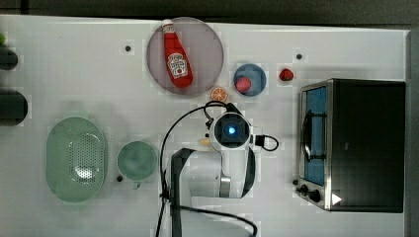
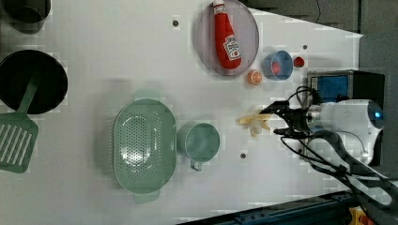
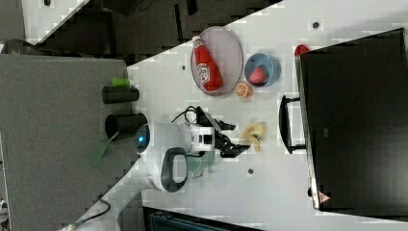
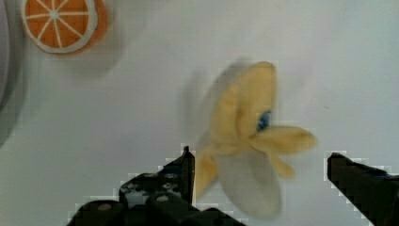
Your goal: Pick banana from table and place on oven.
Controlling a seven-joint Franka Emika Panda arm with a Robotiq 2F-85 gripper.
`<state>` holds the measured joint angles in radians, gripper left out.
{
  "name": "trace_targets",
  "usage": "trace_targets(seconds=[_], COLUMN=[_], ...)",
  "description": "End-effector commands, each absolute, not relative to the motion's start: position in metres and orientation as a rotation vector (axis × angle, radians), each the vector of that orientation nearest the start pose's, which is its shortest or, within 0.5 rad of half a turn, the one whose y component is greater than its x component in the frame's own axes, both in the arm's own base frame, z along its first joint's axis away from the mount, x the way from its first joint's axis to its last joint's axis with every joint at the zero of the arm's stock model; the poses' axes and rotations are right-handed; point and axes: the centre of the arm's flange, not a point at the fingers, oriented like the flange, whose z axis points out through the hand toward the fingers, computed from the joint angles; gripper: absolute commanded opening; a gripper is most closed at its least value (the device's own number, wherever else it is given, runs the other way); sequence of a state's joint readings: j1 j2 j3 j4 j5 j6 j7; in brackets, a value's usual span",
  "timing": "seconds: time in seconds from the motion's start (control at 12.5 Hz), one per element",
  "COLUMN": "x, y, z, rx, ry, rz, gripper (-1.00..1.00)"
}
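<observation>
Large flat white table (image 1: 74,79) with a few small dark round holes, carrying every other item. Boxy toaster oven (image 1: 368,143) with black top, silver front frame and bluish glass door, standing at the top view's right edge; its metal handle (image 3: 285,124) faces the middle of the table. White robot arm (image 1: 217,173) with black cabling, reaching in from the top view's lower edge. Perforated pale-green colander (image 2: 144,145) on the left view's left-centre, with a round green cup (image 2: 202,141) just beside it. Shallow round grey plate (image 1: 210,54) near the top view's upper edge, bearing a red ketchup bottle (image 1: 177,57) laid flat. Small blue bowl (image 1: 257,74) holding a red fruit, near the plate; a round orange slice (image 4: 59,23) lies between plate and bowl, and a small red strawberry (image 1: 285,74) lies apart on the bowl's other side. Black gripper (image 4: 261,174), fingers spread nearly to their widest and gripping nothing, one black finger (image 4: 181,172) on each side of the fruit in the wrist view. Small pale-yellow peeled banana (image 4: 249,136), peel strips splayed around a whitish centre, resting on the table between the colander group and the oven, well apart from the oven; the fingertips are above it and do not touch it.
</observation>
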<state>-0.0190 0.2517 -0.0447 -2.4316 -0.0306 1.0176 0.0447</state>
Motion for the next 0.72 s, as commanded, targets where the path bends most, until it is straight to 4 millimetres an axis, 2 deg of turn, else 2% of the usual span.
trace_targets(seconds=[0.08,0.16,0.32,0.56,0.64,0.72], x=[0.478,0.477,0.477,0.478,0.478,0.479], y=[-0.023,-0.022,-0.019,-0.017,-0.017,-0.017], z=[0.167,0.16,0.155,0.158,0.158,0.161], rx=[-2.895,-2.895,-2.897,-2.896,-2.896,-2.894], ry=[1.358,1.356,1.344,1.337,1.337,1.337], rz=[0.13,0.13,0.125,0.116,0.114,0.108], gripper=[1.0,1.0,0.43,-0.28,-0.48,-0.5])
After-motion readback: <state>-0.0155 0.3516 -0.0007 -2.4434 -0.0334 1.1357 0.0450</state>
